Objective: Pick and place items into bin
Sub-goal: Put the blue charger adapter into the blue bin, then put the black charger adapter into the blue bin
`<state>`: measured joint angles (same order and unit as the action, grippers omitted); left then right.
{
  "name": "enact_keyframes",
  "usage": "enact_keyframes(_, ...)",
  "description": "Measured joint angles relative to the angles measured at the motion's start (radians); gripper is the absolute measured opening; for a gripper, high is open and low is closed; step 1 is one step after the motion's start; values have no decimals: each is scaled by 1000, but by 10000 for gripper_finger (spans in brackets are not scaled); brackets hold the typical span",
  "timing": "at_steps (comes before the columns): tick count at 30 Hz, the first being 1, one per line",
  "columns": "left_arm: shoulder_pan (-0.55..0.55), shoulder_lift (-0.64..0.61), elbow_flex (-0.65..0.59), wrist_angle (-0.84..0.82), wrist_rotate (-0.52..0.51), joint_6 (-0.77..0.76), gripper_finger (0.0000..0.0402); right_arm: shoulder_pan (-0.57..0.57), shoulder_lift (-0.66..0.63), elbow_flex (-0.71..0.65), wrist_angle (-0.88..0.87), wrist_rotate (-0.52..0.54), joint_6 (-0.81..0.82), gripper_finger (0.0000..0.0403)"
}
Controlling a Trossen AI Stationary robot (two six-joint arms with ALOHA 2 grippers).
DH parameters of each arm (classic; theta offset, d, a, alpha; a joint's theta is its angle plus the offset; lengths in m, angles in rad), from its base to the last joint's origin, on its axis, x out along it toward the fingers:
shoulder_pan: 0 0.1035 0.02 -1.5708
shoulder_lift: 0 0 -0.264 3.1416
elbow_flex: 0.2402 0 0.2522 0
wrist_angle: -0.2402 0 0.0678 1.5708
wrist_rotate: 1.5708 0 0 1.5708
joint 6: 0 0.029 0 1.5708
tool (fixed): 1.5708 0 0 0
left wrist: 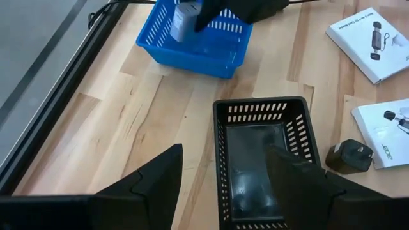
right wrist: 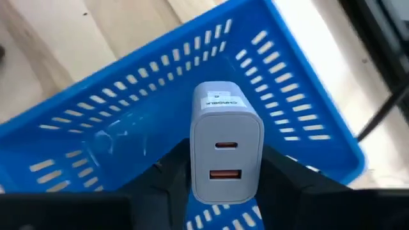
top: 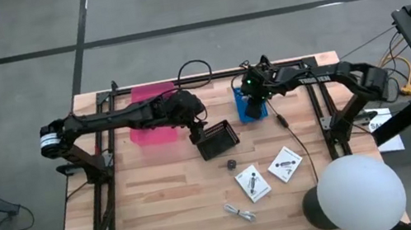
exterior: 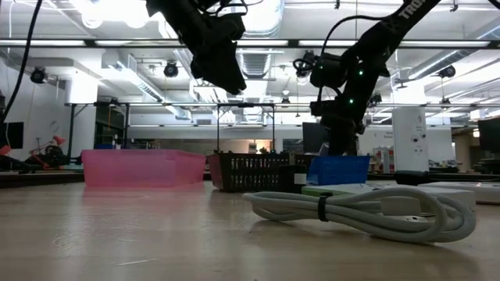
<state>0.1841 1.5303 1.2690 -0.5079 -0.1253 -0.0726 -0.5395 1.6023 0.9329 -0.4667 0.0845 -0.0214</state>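
1. Over the middle of the wooden table (top: 163, 214), seen from above, the left hand (top: 196, 133) hangs at the edge of a black basket (top: 218, 139), with a pink bin (top: 151, 117) behind its arm. The right hand (top: 254, 105) sits over a blue basket (top: 252, 110). Nearer the front lie a small dark adapter (top: 230, 164), two white flat packets (top: 253, 182) and (top: 285, 163), and a coiled white cable (top: 240, 212). A white dome lamp (top: 361, 193) stands at the front right corner.

2. At table height, the cable (exterior: 367, 212) fills the foreground. Behind it stand the pink bin (exterior: 141, 168), the black basket (exterior: 254, 171) and the blue basket (exterior: 337, 169). The right arm reaches down to the blue basket; the left arm ends well above the black one.

3. From the left wrist, the left hand (left wrist: 223, 176) is half open and holds nothing; its fingers (left wrist: 153, 176) frame the black basket (left wrist: 265, 160). The dark adapter (left wrist: 349, 156) lies just beside that basket, near a packet (left wrist: 390, 131). The blue basket (left wrist: 198, 38) lies beyond.

4. From the right wrist, the right hand (right wrist: 223, 179) pinches a white wall charger (right wrist: 225, 144) with two ports, held above the floor of the blue basket (right wrist: 128, 121).
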Motion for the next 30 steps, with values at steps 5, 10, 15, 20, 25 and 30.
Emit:
enact_keyframes(5, 0, 0, 0, 0, 0, 0, 208, 2, -11, 0, -1, -4, 19, 193)
enact_keyframes(10, 0, 0, 0, 0, 0, 0, 208, 2, -65, 1, -2, -3, 22, 222)
enact_keyframes(15, -5, 0, -1, 18, 37, -14, 208, 3, -157, 2, -1, -6, 22, 237)
enact_keyframes(20, -30, 4, -6, 178, 205, -83, 208, 3, -264, 2, 9, -7, 35, 241)
enact_keyframes(25, -92, 5, -38, 382, 271, -63, 208, 3, -352, 2, 31, -7, 94, 237)
enact_keyframes(30, -152, 17, -52, 387, 262, 106, 208, 5, -400, 2, 37, -9, 130, 235)
